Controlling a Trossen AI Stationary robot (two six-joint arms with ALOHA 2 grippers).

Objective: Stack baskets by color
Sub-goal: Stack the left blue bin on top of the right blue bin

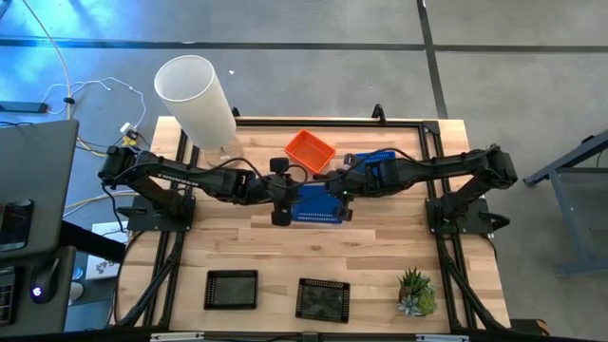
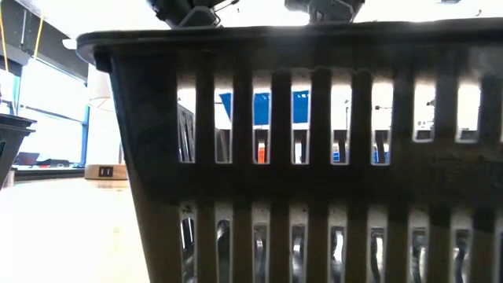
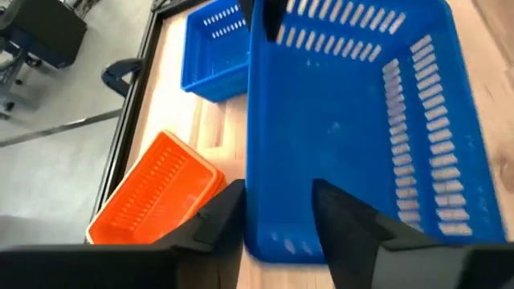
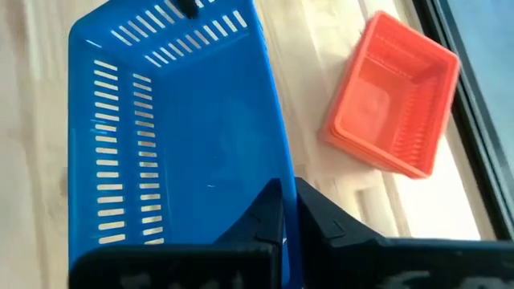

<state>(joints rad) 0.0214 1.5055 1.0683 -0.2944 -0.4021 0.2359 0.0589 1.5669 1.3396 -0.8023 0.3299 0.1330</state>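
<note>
A blue basket sits between my two grippers over the table's middle. My right gripper is shut on it. My left gripper is open at the basket's left end, one finger outside the far long wall and one over the inside. A second blue basket rests on its base under my right arm, also in the left wrist view. An orange basket stands on the table at the far middle. Two black baskets stand near the front edge. My left gripper: whether its open fingers touch the blue basket's wall, I cannot tell. My right gripper pinches the blue basket's far long wall near its right end, one finger inside and one outside. The fingers slant down from the table's right and lie across the rim. The basket sits open side up and seems clear of the table.
A tall white cylinder stands at the far left corner. A small green plant is at the near right. In the low view a black basket fills most of the picture and hides the table behind it.
</note>
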